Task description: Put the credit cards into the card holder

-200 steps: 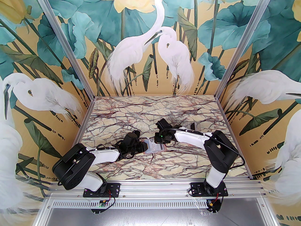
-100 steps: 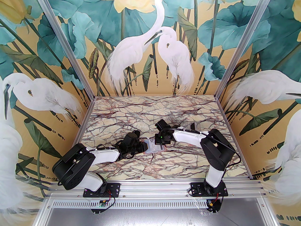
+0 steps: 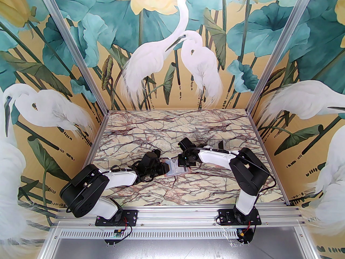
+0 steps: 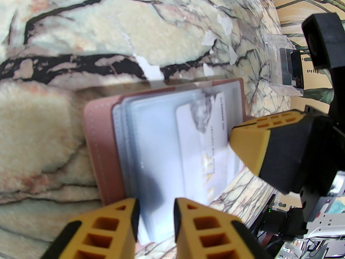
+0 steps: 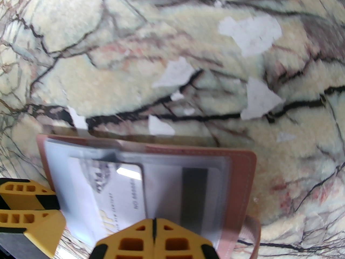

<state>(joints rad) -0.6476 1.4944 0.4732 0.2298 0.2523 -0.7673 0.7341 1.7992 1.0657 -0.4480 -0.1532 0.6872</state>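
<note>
The pink card holder [image 3: 175,169] lies open on the marble table between both grippers. Its pink cover [image 4: 97,139] frames clear sleeves. A pale credit card [image 4: 204,133] with gold lettering sits partly inside one sleeve. My left gripper [image 4: 156,212] grips the near edge of the sleeve stack. My right gripper [image 4: 237,139] is shut, its tip against the card's outer end. In the right wrist view, my right gripper [image 5: 155,236] hangs over the holder [image 5: 240,177], beside the pale card [image 5: 121,196]. A second card [image 5: 194,193] with a dark stripe sits in the neighbouring sleeve.
A clear stand [image 4: 288,69] holding dark cards sits on the table behind the right arm [image 3: 221,144]. Small white scraps [image 5: 250,34] dot the marble. Patterned walls close in the table on three sides.
The right arm has shifted slightly left toward the holder and its jaws have closed the last bit. The left arm and the holder have stayed put.
</note>
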